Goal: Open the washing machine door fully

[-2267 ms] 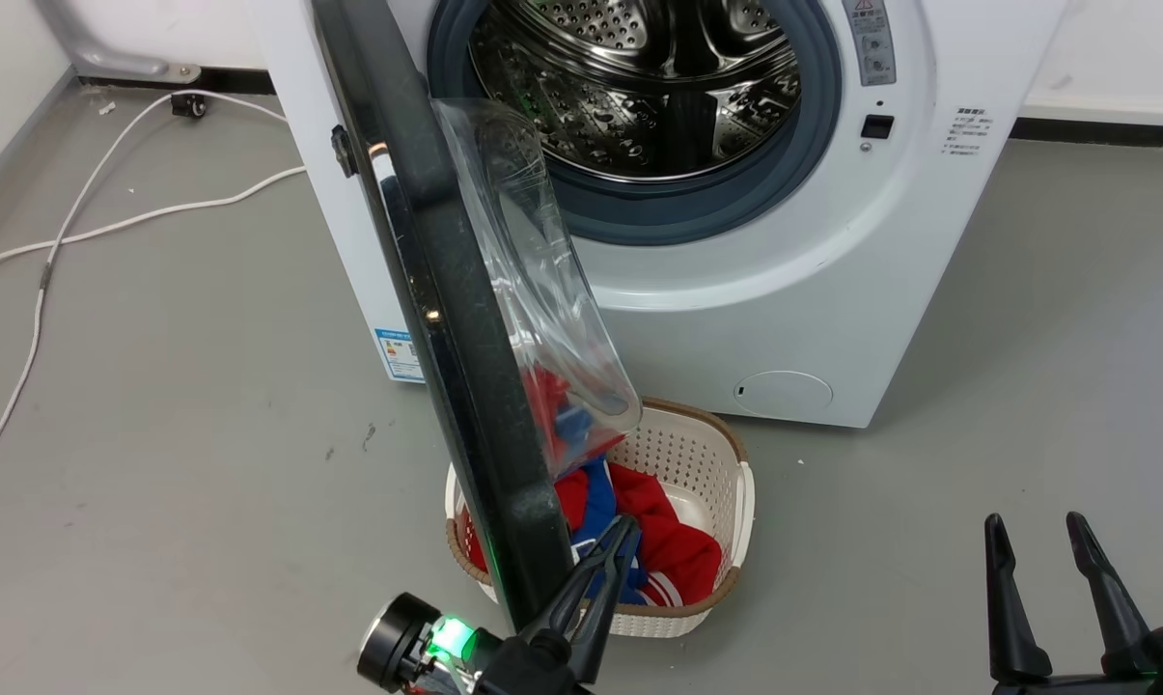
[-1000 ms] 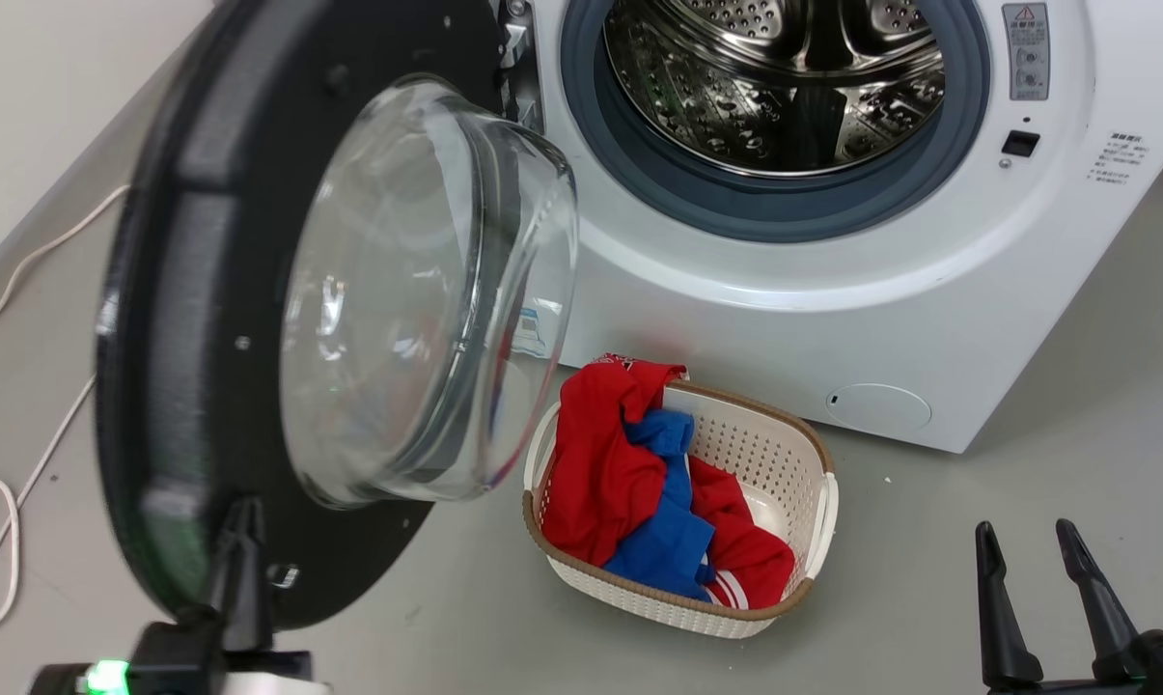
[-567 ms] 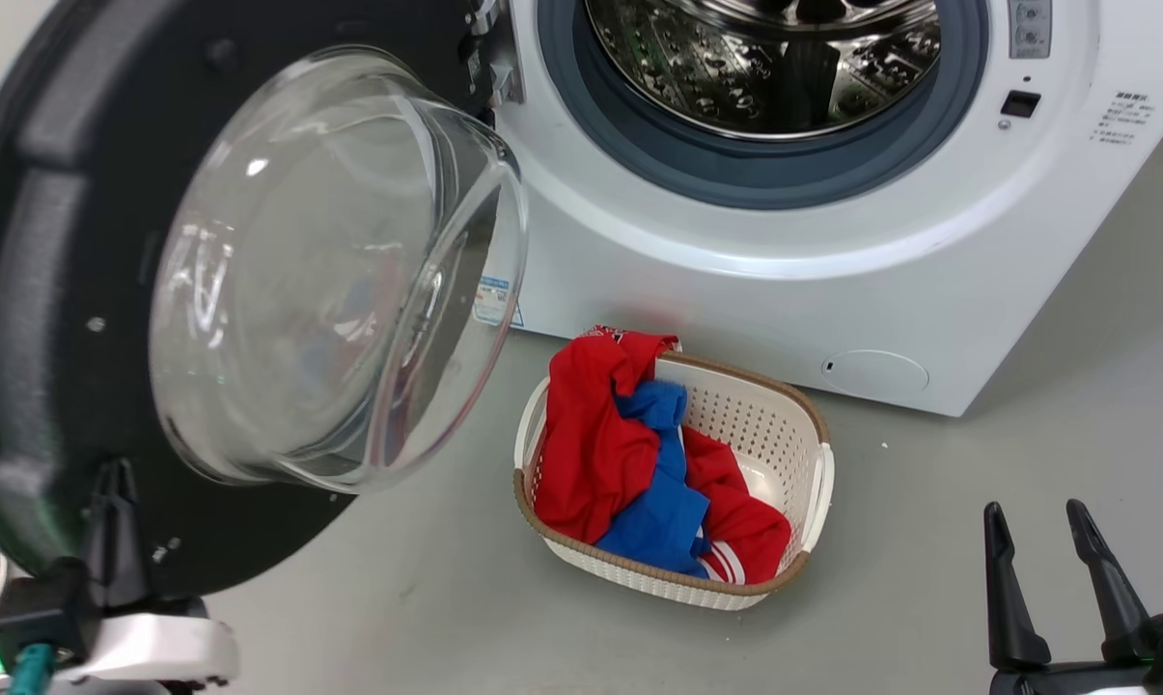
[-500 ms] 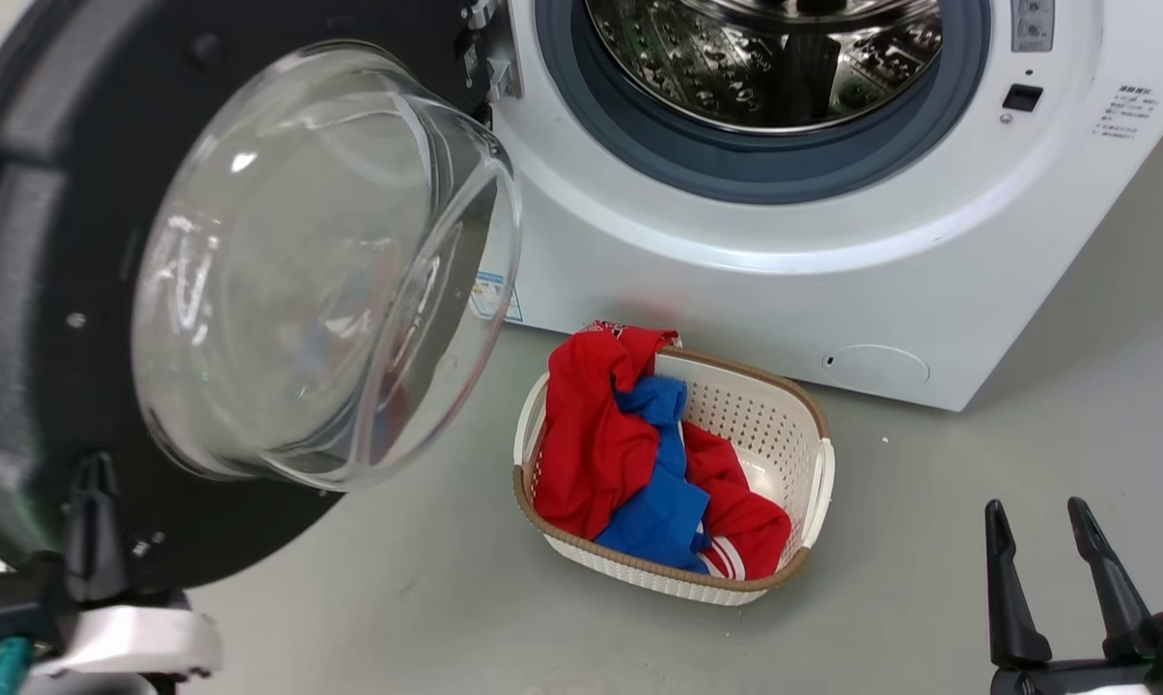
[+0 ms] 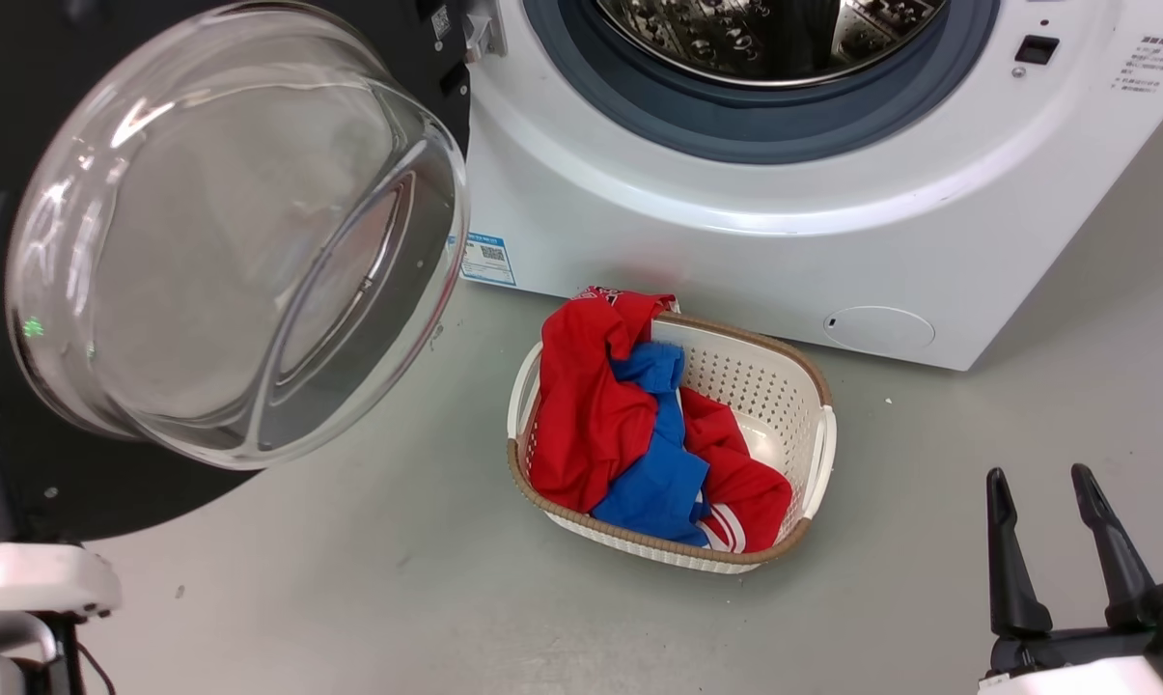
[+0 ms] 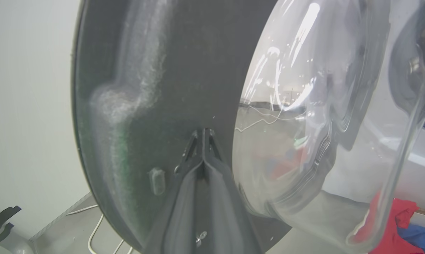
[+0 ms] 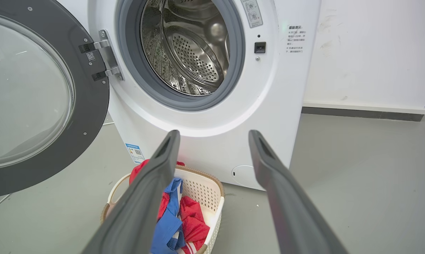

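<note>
Jaws of the left gripper [image 6: 203, 132] are pressed together, with the tips against the black inside of the door [image 5: 234, 241]. Jaws of the right gripper [image 5: 1038, 475] are apart and hold nothing. The door hangs wide open at 9 o'clock from the drum [image 7: 191, 53]. A basket [image 5: 824, 454] of clothes [image 5: 600, 415] sits at 6 o'clock.

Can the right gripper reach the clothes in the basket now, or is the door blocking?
Probably yes. The washing machine door hangs to the left, clear of the basket, and bare floor lies between the open right gripper and the clothes.
</note>
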Tool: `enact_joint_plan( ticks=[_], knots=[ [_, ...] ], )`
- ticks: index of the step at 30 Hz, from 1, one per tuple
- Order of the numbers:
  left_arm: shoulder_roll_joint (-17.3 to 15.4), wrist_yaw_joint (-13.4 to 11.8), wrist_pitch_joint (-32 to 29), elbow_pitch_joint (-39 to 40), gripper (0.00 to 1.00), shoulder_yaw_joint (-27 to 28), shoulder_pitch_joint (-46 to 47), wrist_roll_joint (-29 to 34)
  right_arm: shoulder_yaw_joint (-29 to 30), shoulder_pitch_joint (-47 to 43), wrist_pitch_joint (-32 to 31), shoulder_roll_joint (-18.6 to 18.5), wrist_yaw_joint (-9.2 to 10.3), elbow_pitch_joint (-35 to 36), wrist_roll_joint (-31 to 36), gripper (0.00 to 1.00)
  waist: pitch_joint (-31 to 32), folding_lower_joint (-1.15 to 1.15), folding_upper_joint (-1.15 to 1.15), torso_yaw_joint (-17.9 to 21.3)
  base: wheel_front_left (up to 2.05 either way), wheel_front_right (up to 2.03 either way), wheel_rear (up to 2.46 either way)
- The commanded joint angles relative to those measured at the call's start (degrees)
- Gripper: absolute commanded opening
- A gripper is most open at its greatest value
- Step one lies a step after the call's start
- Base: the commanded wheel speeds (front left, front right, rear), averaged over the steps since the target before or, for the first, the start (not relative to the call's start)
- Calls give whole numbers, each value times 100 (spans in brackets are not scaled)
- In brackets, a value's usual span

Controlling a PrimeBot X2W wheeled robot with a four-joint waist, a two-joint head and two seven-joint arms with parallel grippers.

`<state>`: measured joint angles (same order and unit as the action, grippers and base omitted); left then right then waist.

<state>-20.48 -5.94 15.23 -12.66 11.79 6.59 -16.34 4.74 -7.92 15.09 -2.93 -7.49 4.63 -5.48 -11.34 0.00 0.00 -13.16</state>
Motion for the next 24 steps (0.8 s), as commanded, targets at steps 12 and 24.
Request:
enact_joint_plan(
  ticks=[12, 24],
  knots=[
    [-275, 225, -15, -826, 0, 619, 765, -113, 37, 202, 10, 11, -1, 81, 87, 100, -251, 0, 0, 103, 0, 0, 0],
    [-549, 534, -15, -1887, 0, 911, 1540, 62, 9, 345, 10, 10, -1, 102, 154, 100, -441, 0, 0, 228, 0, 0, 0]
  ],
)
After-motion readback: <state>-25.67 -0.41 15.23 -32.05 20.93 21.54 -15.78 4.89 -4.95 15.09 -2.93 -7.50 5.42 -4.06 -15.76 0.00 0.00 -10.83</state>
